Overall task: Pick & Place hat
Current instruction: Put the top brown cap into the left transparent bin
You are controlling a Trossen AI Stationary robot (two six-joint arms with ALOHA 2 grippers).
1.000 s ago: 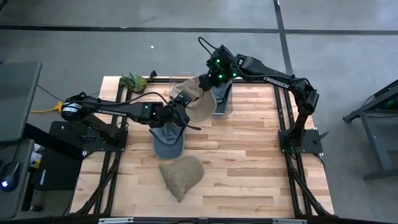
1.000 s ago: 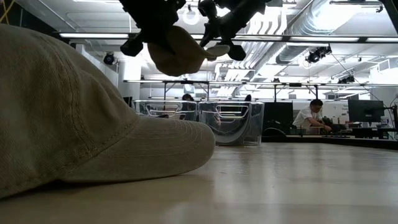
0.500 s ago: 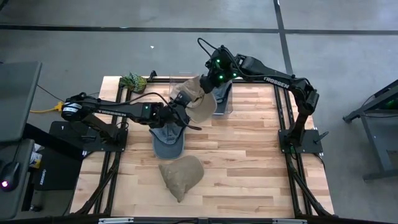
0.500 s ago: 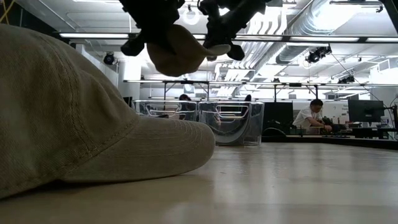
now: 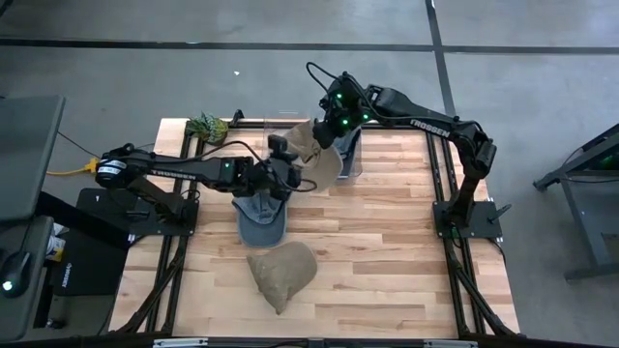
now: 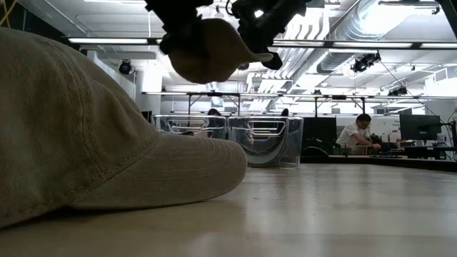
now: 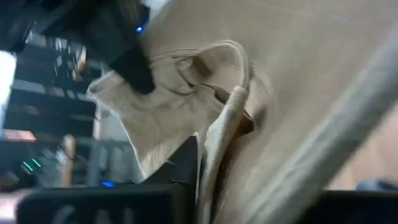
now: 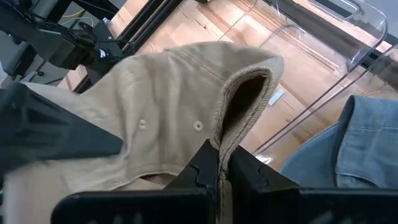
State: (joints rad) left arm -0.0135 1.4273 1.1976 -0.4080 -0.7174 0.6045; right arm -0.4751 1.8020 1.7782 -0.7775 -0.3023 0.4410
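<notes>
A tan hat (image 5: 311, 153) hangs in the air between my two grippers, above the far middle of the table; the low view shows this tan hat (image 6: 211, 51) high above the table top. My right gripper (image 5: 326, 124) comes from the far right and is shut on the hat's rim. My left gripper (image 5: 281, 157) reaches in from the left at the hat's near-left side and is opening there. In the left wrist view the hat's inside (image 7: 186, 106) fills the picture, with the right gripper (image 7: 121, 43) behind it. My left gripper (image 7: 217, 168) has the hat's rolled rim (image 7: 216, 140) against one finger (image 7: 185, 165); cloth hides the other finger. It comes level from the table's left, and the hat is clear of the table. My right gripper (image 8: 222, 158) pinches the hat's ribbed rim edge (image 8: 219, 134) between its two fingers. It comes slanting down from the far right. The crown (image 8: 161, 118) hangs beyond the fingers, lifted clear.
A blue-grey hat (image 5: 261, 220) lies under the left arm. A second tan hat (image 5: 282, 271) lies at the near middle, filling the low view's left (image 6: 71, 128). A green patterned hat (image 5: 207, 126) sits at the far-left corner. Clear bins (image 5: 345, 155) stand far; one holds a denim hat (image 8: 367, 137).
My left gripper has turned beside the hanging hat. The hat has stayed at the right gripper, and its crown has swung and shows fuller in the low view.
</notes>
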